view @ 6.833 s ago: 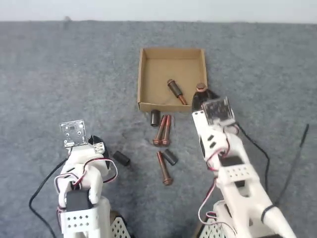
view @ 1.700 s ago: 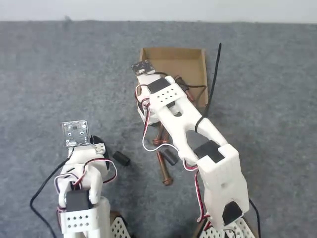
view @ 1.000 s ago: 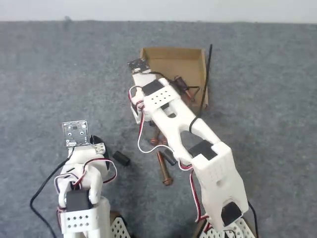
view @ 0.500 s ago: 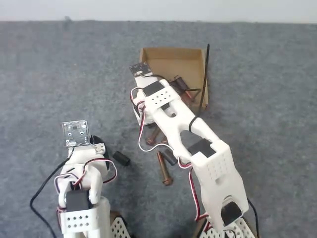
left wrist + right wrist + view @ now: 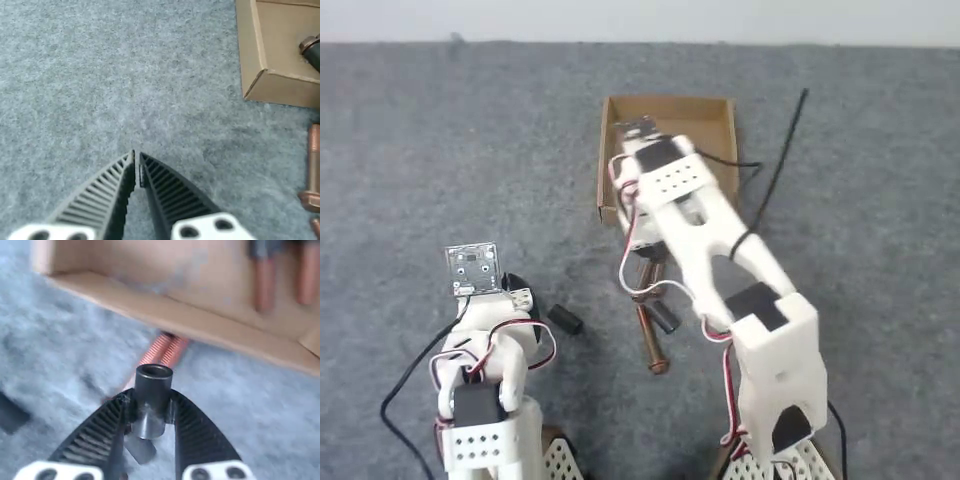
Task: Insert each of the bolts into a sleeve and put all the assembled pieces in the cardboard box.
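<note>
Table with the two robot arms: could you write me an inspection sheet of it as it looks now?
Surface: grey felt-like tabletop, flat.
Job's things: brown cardboard box holding two copper bolts, seemingly sleeved; loose copper bolts and two short black sleeves lying before it.
Clutter: nothing seen.
Hands: left hand shut, empty, over bare tabletop; right hand shut on an upright dark metal sleeve near the box's front wall.
Cables: thin black cable arching off the right arm.
Surroundings: pale wall strip beyond the tabletop.
</note>
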You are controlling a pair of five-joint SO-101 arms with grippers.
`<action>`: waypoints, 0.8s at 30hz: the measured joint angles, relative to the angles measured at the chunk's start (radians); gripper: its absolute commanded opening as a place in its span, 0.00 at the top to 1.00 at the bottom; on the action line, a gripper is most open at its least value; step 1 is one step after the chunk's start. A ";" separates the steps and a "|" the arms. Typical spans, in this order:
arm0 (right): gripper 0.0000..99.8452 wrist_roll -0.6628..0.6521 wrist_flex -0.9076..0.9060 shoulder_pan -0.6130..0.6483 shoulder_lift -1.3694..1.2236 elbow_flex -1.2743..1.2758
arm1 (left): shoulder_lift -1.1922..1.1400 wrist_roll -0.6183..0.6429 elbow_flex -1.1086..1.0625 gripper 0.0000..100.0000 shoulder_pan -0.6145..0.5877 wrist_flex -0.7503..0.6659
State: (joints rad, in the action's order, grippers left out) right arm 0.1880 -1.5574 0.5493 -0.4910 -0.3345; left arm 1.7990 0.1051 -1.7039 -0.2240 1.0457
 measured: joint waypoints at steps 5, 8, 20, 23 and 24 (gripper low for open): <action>0.99 0.000 -0.078 -0.097 0.023 0.000 | 0.000 0.000 0.000 0.99 0.000 0.000; 0.99 0.000 -0.107 -0.140 0.023 0.000 | 0.000 0.000 0.000 0.99 0.000 0.000; 0.99 0.000 -0.012 -0.233 0.261 0.301 | 0.000 0.000 0.000 0.99 0.000 0.000; 0.99 0.000 0.066 -0.262 0.364 0.448 | 0.000 0.000 0.000 0.99 0.000 0.000; 0.99 0.000 0.086 -0.276 0.394 0.497 | 0.000 0.000 0.000 0.99 0.000 0.000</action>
State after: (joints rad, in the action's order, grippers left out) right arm 0.1880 -1.4714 0.2731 -0.0967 0.1626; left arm 1.7990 0.1051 -1.7039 -0.2240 1.0457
